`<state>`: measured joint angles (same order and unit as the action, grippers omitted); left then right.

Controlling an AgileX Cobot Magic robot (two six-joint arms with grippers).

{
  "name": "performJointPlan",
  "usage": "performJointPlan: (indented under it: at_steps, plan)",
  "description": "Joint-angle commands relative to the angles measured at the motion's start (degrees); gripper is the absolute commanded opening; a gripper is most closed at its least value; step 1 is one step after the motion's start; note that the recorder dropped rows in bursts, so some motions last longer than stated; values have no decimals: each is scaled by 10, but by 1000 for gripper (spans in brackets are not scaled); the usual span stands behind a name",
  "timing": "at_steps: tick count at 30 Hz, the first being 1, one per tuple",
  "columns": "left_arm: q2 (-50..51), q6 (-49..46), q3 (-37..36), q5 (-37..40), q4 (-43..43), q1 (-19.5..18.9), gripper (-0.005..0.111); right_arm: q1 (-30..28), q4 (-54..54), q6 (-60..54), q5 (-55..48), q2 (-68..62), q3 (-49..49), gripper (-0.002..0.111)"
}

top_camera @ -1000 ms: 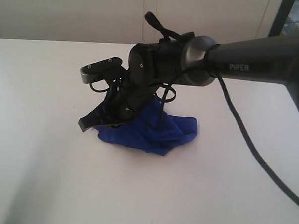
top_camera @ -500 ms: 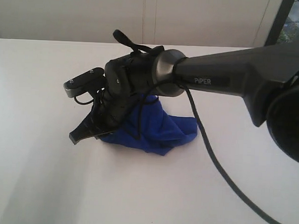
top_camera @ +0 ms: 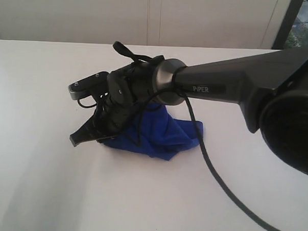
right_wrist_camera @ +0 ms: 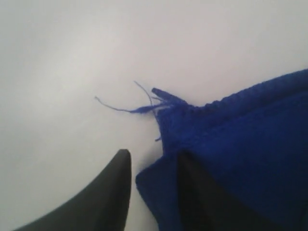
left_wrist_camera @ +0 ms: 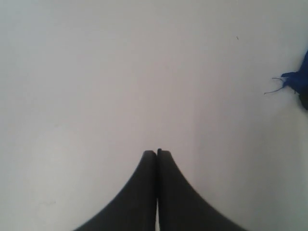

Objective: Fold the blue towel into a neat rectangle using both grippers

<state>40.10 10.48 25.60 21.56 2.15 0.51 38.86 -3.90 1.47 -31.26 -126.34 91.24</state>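
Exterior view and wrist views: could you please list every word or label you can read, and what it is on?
"PiPER": pale lettering on the dark link of the right arm, exterior view.
No other text: none shows on the blue towel, the table, or in either wrist view.

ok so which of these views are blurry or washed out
Exterior view: white table blown out, near arm joint soft. Left wrist view: hazy, left gripper a flat black silhouette. Right wrist view: blue towel blurred close up, loose threads legible.
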Motion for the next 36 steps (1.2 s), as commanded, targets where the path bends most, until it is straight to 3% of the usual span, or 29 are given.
performJointPlan:
  at_steps: [1, 7, 13, 36]
  plan:
    - [0, -2, 4, 10, 6, 1, 0, 0, -6, 4, 9, -19, 2, 32]
    - [0, -2, 4, 10, 6, 1, 0, 0, -7, 4, -2, -43, 2, 26]
    - [0, -2, 4, 12, 6, 1, 0, 0, -5, 4, -10, -34, 2, 0]
    - [0, -15, -6, 20, 6, 1, 0, -17, -7, 14, -70, 65, 2, 0]
